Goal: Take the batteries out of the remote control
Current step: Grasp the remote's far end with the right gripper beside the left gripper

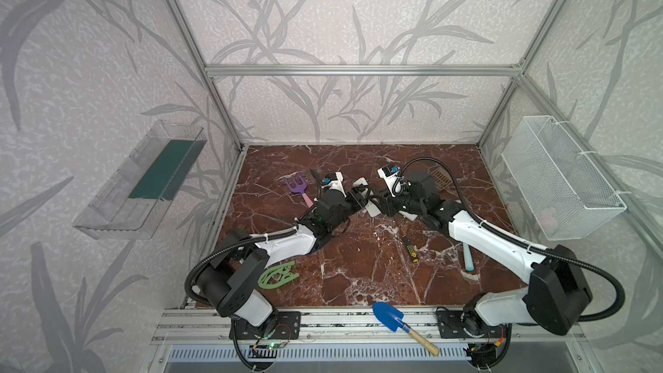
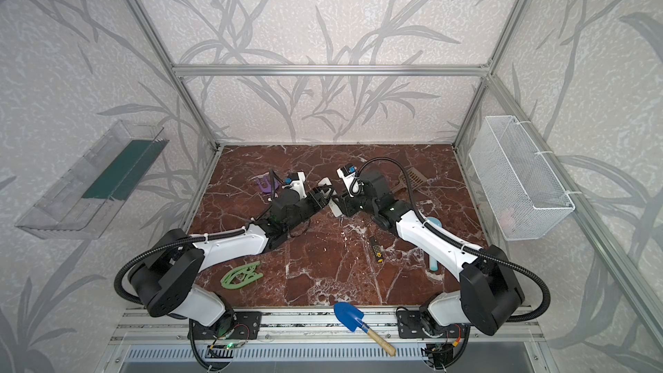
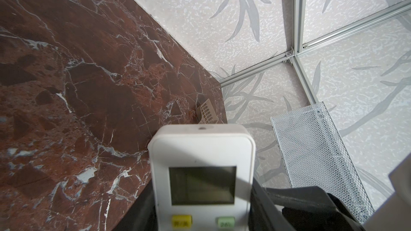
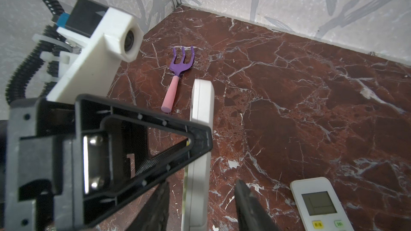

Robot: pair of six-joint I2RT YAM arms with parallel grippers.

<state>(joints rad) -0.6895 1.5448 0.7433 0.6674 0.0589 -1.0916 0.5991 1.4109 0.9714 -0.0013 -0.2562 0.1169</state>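
Observation:
The white remote control (image 3: 201,152) is held up on its edge above the marble table, screen side facing the left wrist camera, with my left gripper (image 3: 202,196) shut on its long sides. In both top views it shows mid-table between the two grippers (image 1: 360,184) (image 2: 325,183). My right gripper (image 4: 200,187) straddles the remote's near end (image 4: 198,174), jaws open, with a gap on either side of it. In a top view that gripper (image 1: 376,206) faces the left one (image 1: 360,197). The batteries are hidden. A second white remote (image 4: 320,203) lies flat beside my right gripper.
A purple hand fork (image 1: 297,188) lies behind the left arm, and a tan slotted scoop (image 1: 441,177) behind the right. Nearer lie a black-and-yellow screwdriver (image 1: 410,249), a teal-handled tool (image 1: 467,256), a green cutout (image 1: 278,274) and a blue shovel (image 1: 391,317). A white mesh basket (image 1: 559,177) hangs on the right wall.

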